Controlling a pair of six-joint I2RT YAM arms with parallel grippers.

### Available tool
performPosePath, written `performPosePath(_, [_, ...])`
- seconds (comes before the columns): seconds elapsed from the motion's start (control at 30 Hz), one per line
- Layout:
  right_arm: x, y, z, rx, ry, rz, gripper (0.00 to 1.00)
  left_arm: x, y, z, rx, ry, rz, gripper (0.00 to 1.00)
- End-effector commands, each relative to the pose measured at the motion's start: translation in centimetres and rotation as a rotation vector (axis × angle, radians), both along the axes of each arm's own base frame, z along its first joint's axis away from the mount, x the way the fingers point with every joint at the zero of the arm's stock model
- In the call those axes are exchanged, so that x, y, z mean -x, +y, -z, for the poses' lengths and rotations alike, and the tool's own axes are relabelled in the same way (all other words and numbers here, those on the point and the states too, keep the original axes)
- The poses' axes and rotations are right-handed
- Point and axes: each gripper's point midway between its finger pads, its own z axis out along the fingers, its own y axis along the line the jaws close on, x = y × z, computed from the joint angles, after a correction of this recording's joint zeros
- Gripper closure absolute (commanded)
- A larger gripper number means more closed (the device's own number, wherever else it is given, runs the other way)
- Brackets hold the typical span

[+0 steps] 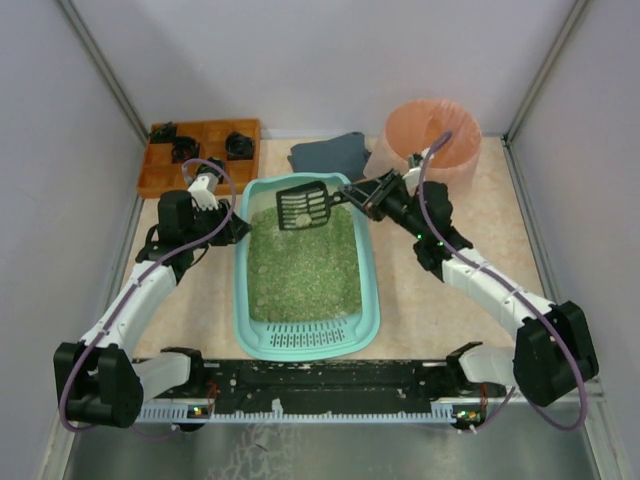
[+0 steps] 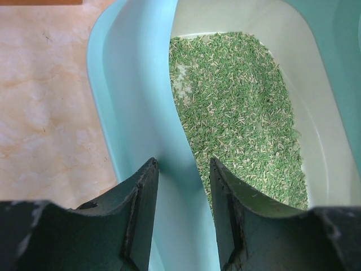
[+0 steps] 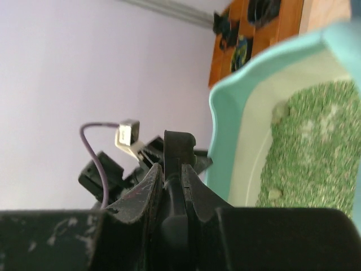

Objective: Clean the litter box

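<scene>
The light teal litter box (image 1: 368, 262) lies in the middle of the table, holding green litter (image 1: 305, 265), with its slotted grille at the near end. My left gripper (image 1: 238, 228) sits on the box's left rim. In the left wrist view its fingers (image 2: 183, 166) straddle the rim (image 2: 135, 84), part open. My right gripper (image 1: 372, 195) is shut on the handle of a black slotted scoop (image 1: 303, 207). It holds the scoop head over the far end of the litter. In the right wrist view (image 3: 179, 169) the handle (image 3: 179, 148) sticks up between the jaws.
A round bin lined with a pink bag (image 1: 430, 140) stands at the back right. A dark grey cloth (image 1: 330, 152) lies behind the box. A brown wooden tray with black pieces (image 1: 200, 155) is at the back left. Enclosure walls stand on both sides.
</scene>
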Motion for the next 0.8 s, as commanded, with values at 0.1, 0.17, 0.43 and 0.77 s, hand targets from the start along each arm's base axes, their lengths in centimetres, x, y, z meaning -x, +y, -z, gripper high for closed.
performPosePath(0.1, [-3.8, -6.5, -7.5, 0.018, -0.140, 0.181, 1.00, 0.0, -0.4, -0.9, 0.011, -0.022, 0.022, 0.53])
performPosePath(0.17, [-4.9, -8.7, -8.5, 0.012, -0.149, 0.242, 1.00, 0.1, -0.4, -1.0, 0.009, -0.025, 0.021, 0.53])
performPosePath(0.43, [-7.2, -19.5, -11.2, 0.057, -0.152, 0.707, 1.00, 0.1, -0.4, -0.9, 0.011, -0.021, 0.024, 0.53])
performPosePath(0.77, [-7.0, -27.9, -12.9, 0.470, -0.339, 1.112, 1.00, 0.0, -0.5, -0.9, 0.013, -0.020, 0.026, 0.53])
